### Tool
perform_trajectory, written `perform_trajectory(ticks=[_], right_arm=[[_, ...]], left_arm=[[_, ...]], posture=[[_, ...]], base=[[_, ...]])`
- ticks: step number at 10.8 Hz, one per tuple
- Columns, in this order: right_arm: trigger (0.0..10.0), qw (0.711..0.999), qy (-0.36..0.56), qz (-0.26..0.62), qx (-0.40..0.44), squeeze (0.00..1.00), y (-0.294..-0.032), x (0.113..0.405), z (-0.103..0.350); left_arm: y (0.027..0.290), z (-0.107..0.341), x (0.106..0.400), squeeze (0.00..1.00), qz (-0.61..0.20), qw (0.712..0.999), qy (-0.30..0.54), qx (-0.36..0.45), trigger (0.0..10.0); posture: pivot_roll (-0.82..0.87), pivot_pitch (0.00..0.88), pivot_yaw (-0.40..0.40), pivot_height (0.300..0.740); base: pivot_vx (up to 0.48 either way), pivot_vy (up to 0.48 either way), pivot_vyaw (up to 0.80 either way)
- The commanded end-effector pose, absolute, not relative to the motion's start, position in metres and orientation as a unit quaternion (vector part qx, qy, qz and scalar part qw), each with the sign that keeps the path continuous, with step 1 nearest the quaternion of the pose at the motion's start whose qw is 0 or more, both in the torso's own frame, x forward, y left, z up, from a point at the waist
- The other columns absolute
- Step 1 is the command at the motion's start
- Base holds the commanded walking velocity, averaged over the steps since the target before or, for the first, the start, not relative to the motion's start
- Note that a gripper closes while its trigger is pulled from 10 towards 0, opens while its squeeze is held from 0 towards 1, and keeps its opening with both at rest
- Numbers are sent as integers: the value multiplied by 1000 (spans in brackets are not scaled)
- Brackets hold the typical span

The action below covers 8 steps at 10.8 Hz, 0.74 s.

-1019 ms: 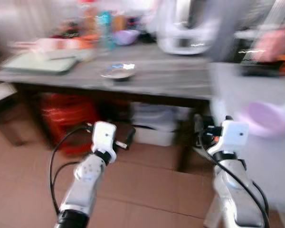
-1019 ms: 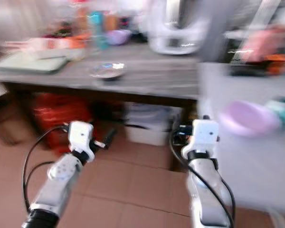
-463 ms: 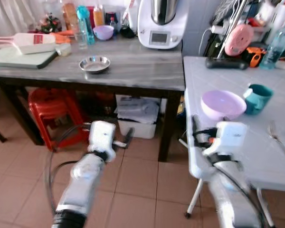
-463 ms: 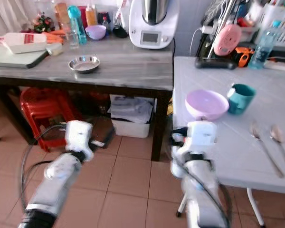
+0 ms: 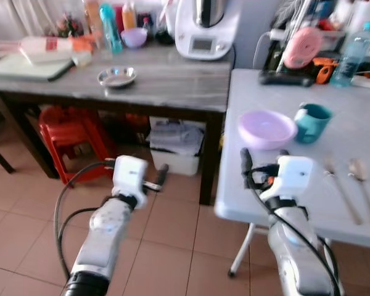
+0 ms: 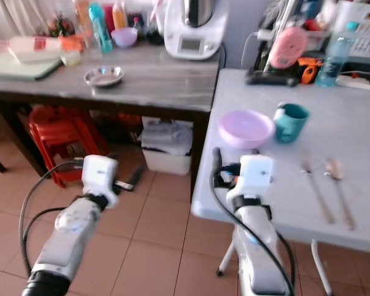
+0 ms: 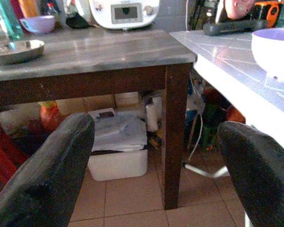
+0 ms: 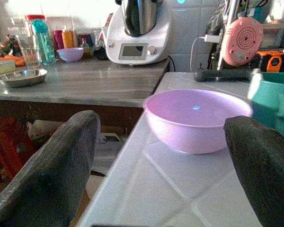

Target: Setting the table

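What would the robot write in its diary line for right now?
stage: nearing white table | right gripper: open, facing pink bowl | left gripper: open, above floor | teal cup: beside bowl | holding: nothing

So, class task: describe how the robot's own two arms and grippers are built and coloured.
Both arms are silver tubes ending in white boxy wrist blocks, with black cables looping alongside. The left gripper and right gripper each have two long, matte black fingers with rounded tips.
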State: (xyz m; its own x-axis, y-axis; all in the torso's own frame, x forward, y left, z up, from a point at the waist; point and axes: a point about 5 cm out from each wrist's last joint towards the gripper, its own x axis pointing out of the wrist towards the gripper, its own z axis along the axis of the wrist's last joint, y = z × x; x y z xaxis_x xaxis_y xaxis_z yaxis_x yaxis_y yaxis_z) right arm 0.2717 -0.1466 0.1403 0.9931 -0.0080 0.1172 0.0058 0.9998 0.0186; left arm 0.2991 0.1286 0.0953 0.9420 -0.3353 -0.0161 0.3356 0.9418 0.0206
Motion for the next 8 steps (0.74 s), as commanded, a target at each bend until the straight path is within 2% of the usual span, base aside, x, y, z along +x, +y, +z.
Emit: perform_trajectory(ticks=[1,6,8], right_arm=[[10000,998,-59,-15,6,0,-152,271,141],[10000,998,-66,-10,-1,0,-150,274,143],[10000,998,-65,-9,-2,0,-149,275,143]], left_arm=[[119,97,299,0,-188,982,5,-1,10000],[119,102,298,0,-224,974,-7,-28,10000],[117,101,295,0,-239,970,-7,-34,10000]], posture=[[-51,17,26,740],[-52,17,29,740],[-51,20,32,740]], base=[[0,0,0],[0,0,0],[390,0,0]])
